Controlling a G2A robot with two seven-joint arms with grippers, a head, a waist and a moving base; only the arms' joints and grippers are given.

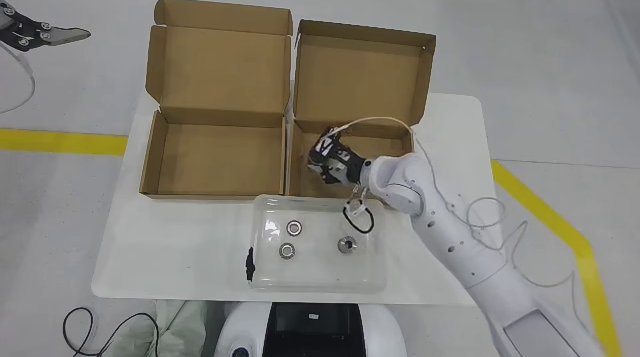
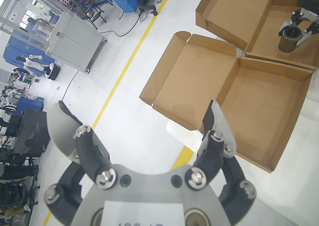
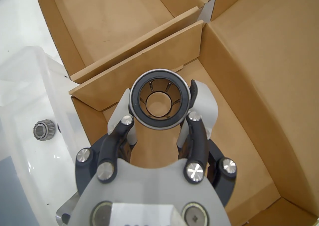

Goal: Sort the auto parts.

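**Me:** My right gripper [image 3: 161, 94] is clamped on a metal bearing sleeve [image 3: 136, 99]. One finger presses each side of its wall, and its open bore faces my wrist camera.

**Operator:** Where is that over the tabletop?

**Me:** At the left part of the right box [image 1: 385, 162], about midway between its near and far walls, just beside the wall that meets the left box [image 1: 215, 162]. I cannot tell whether the sleeve touches the cardboard floor.

**Operator:** Walk me through it from the near edge.

**Me:** Nearest me on the white tabletop [image 1: 450, 157] sits the clear tray [image 1: 320, 275]. A small part [image 1: 287, 251] lies in its left half, a second small part [image 1: 296, 227] sits just beyond it, and a third small part [image 1: 345, 246] is off to their right. All three are apart from one another. Beyond the tray the two cardboard boxes stand side by side, walls touching, with their lids folded open toward the far side.

**Operator:** And your other arm?

**Me:** My left gripper [image 2: 135, 110] hangs far out to the left, off the tabletop and above the floor, well apart from everything. Its fingers are spread wide.
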